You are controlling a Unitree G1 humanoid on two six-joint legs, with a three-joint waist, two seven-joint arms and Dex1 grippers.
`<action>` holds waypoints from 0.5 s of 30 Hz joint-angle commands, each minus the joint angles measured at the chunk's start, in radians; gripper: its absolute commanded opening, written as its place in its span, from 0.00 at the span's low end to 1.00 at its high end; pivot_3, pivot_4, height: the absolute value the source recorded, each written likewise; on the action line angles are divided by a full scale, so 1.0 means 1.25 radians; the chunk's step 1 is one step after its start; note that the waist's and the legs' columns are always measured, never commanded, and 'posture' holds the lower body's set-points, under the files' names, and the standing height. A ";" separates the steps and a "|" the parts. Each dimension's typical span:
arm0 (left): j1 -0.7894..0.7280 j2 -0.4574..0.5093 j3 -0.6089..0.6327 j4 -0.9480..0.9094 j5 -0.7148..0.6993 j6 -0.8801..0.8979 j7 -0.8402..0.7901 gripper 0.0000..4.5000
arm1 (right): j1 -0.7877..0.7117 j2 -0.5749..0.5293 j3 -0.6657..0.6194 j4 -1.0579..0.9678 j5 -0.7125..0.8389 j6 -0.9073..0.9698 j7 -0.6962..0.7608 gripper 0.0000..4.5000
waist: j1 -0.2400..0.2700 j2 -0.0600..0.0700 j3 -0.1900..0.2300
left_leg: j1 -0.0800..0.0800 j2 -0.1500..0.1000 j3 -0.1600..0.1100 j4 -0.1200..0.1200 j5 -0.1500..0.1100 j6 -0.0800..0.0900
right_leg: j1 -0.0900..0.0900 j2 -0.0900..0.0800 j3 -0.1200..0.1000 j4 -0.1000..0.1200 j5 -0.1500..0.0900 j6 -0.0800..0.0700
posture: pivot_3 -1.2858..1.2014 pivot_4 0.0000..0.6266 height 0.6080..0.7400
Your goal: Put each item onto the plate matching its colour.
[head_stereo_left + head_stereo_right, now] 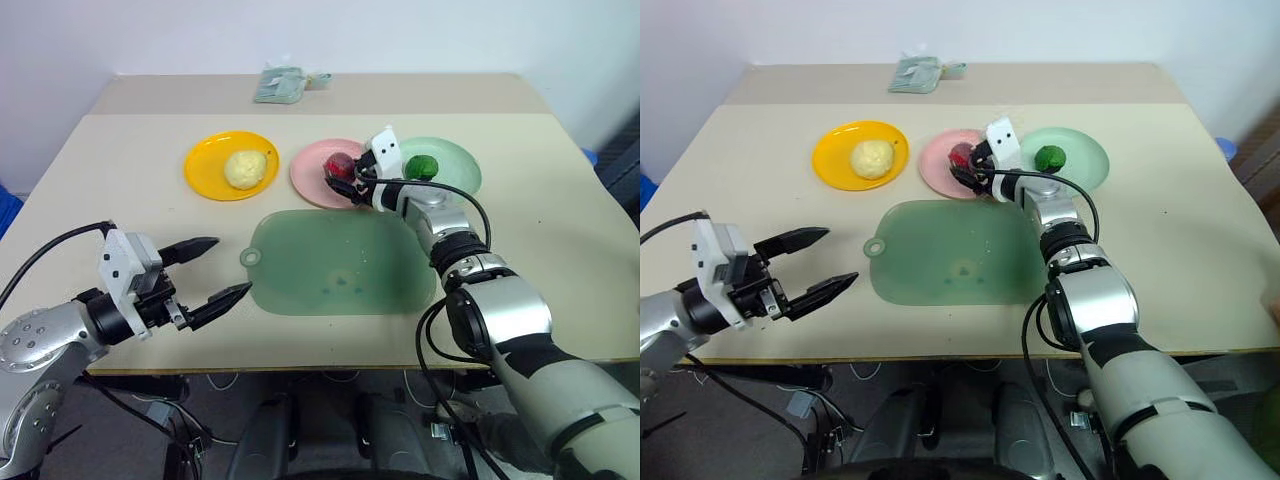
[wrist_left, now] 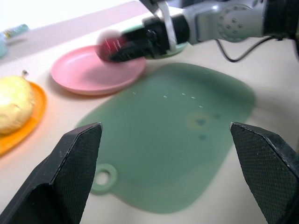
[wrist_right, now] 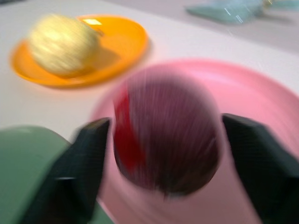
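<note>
Your right end effector reaches out over the pale pink plate, its two black fingers spread to either side of the shiny red-maroon ball. In the right wrist view there is a gap between the ball and each finger, so the fingers are parted around it rather than clamped; whether the ball rests on the pink plate or sits just above it, you cannot tell through the blur.

Your left end effector hangs near the front left of the worktop, fingers wide apart and holding nothing, pointing across toward the translucent green mat. In the left wrist view the two fingertips frame the mat, with the right arm's end effector over the pink plate beyond it.

The pale yellow bumpy ball sits on the bright yellow plate, at the left of the row. The dark green knobbly ball lies on the pale mint green plate, at the right of the row, just beside your right wrist. The three plates stand in a line behind the mat, pink between yellow and green.

A small pale green packet lies at the far edge of the worktop, well apart from the plates
</note>
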 commanded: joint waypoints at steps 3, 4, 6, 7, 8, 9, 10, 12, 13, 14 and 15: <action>-0.045 -0.003 -0.030 -0.047 0.020 0.041 0.099 1.00 | -0.053 0.007 -0.028 0.018 -0.034 -0.049 -0.032 0.99 | -0.006 0.000 0.000 | 0.001 0.001 0.000 -0.001 0.001 -0.001 | 0.000 0.002 0.000 0.001 0.000 0.001 | 0.52 0.24 1.00; -0.042 -0.005 -0.032 -0.046 0.029 0.037 0.105 1.00 | -0.051 0.000 -0.029 0.012 -0.037 -0.059 -0.014 0.99 | -0.010 0.000 0.000 | 0.001 0.002 0.000 -0.002 0.001 -0.002 | 0.000 0.003 0.000 0.001 0.001 0.001 | 0.52 0.24 1.00; -0.040 -0.015 -0.031 -0.037 0.043 0.026 0.117 1.00 | -0.042 -0.019 -0.039 -0.012 -0.026 -0.074 0.037 0.99 | -0.016 0.000 0.000 | 0.001 0.002 -0.001 -0.002 0.001 -0.002 | 0.000 0.003 0.000 0.001 0.001 0.002 | 0.52 0.24 1.00; -0.041 -0.024 -0.032 -0.028 0.063 0.007 0.125 1.00 | -0.030 -0.032 -0.042 -0.030 -0.021 -0.086 0.067 0.99 | -0.016 0.000 0.000 | 0.001 0.002 -0.001 -0.002 0.001 -0.002 | 0.000 0.003 0.000 0.001 0.001 0.002 | 0.52 0.24 1.00; -0.047 -0.045 -0.032 -0.014 0.075 -0.023 0.128 1.00 | -0.010 -0.049 -0.046 -0.061 -0.010 -0.097 0.110 0.99 | -0.016 0.000 0.000 | 0.001 0.002 -0.001 -0.002 0.001 -0.002 | 0.000 0.003 0.000 0.001 0.001 0.002 | 0.52 0.24 1.00; -0.050 -0.057 -0.035 -0.001 0.091 -0.045 0.127 1.00 | 0.015 -0.064 -0.054 -0.099 0.005 -0.097 0.150 0.99 | -0.015 0.000 0.000 | 0.001 0.002 -0.001 -0.002 0.001 -0.002 | 0.000 0.003 0.000 0.001 0.001 0.002 | 0.52 0.24 1.00; -0.052 -0.064 -0.038 0.008 0.098 -0.054 0.126 1.00 | 0.039 -0.077 -0.061 -0.138 0.019 -0.090 0.178 0.99 | -0.013 0.000 0.000 | 0.001 0.002 -0.001 -0.002 0.001 -0.002 | 0.000 0.003 0.000 0.001 0.001 0.002 | 0.52 0.24 1.00; -0.055 -0.060 -0.045 0.027 0.095 -0.035 0.119 1.00 | 0.131 -0.108 -0.077 -0.289 0.068 -0.049 0.249 0.99 | -0.007 0.000 0.000 | 0.001 0.002 -0.001 -0.002 0.001 -0.001 | 0.001 0.003 -0.001 0.001 0.001 0.003 | 0.52 0.24 1.00; -0.055 -0.040 -0.050 0.036 0.070 0.007 0.103 1.00 | 0.206 -0.136 -0.075 -0.421 0.096 0.009 0.281 0.99 | -0.004 0.000 0.000 | 0.001 0.002 -0.002 -0.001 0.001 -0.001 | 0.001 0.003 -0.001 0.001 0.001 0.003 | 0.52 0.24 1.00; -0.061 -0.033 -0.057 0.043 0.067 0.004 0.084 1.00 | 0.291 -0.172 -0.076 -0.568 0.128 0.075 0.307 0.99 | 0.005 0.000 0.000 | 0.002 0.002 -0.001 -0.001 0.001 -0.001 | 0.002 0.003 -0.001 0.001 0.001 0.003 | 0.52 0.24 1.00; -0.068 -0.031 -0.062 0.047 0.068 -0.001 0.077 1.00 | 0.359 -0.201 -0.078 -0.687 0.150 0.135 0.312 0.99 | 0.008 0.000 0.000 | 0.001 0.002 -0.002 -0.001 0.001 -0.001 | 0.002 0.003 -0.001 0.000 0.001 0.003 | 0.52 0.24 1.00</action>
